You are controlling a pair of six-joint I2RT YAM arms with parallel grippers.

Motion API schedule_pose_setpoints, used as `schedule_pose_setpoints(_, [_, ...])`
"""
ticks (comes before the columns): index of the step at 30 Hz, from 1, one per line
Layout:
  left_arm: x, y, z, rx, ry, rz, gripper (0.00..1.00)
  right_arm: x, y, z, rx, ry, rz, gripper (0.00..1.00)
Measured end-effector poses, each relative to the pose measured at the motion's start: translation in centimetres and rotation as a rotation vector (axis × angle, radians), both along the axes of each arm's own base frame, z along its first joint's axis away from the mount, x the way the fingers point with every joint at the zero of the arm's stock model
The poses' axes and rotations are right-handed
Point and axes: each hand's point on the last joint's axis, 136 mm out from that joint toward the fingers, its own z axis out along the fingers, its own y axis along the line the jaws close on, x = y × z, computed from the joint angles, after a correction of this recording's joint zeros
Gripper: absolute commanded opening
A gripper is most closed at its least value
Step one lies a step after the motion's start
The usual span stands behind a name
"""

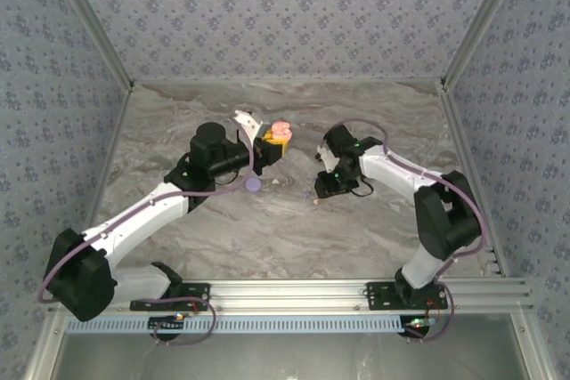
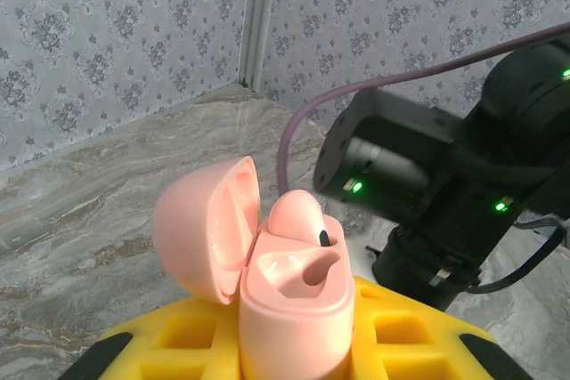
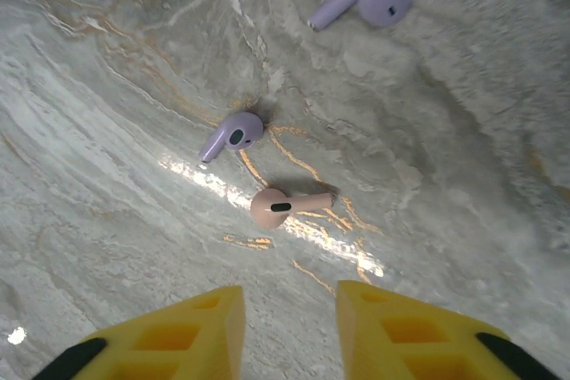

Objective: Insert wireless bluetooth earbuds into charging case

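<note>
My left gripper (image 1: 270, 144) is shut on a pink charging case (image 2: 298, 309), held upright with its lid (image 2: 207, 224) swung open to the left. One pink earbud (image 2: 298, 213) sits in the far slot, and the near slot (image 2: 312, 271) is empty. My right gripper (image 3: 289, 322) hangs open just above the table, nothing between its yellow fingers (image 3: 178, 335). On the marble ahead of it lies a loose pink earbud (image 3: 283, 206). Beyond that are two lilac earbuds (image 3: 233, 133), the second lying farther off (image 3: 370, 2). From above, the right gripper (image 1: 321, 186) is over these specks (image 1: 315, 201).
A round lilac disc (image 1: 253, 184) lies on the table beside the left arm. A white piece (image 1: 243, 119) sticks up behind the left gripper. The right arm's black wrist (image 2: 445, 184) is close beside the held case. Patterned walls enclose the marble table (image 1: 267, 229).
</note>
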Motion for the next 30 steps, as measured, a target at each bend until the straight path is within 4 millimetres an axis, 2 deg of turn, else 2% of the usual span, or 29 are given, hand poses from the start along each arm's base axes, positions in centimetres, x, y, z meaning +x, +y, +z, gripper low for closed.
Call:
schedule_pose_setpoints(7, [-0.1,0.2,-0.8,0.018,0.021,0.007,0.23,1.3,0.5,-1.9,-0.033,0.017,-0.018,0.2])
schedule_pose_setpoints(20, [0.1,0.4,-0.9,0.022,0.022,0.024,0.23,3.3,0.8,-3.7,-0.065,-0.001,-0.05,0.16])
schedule_pose_setpoints(30, [0.3,0.5,-1.0,0.024,0.021,0.036,0.23,2.5,1.1,-4.2,-0.083,0.022,-0.03,0.17])
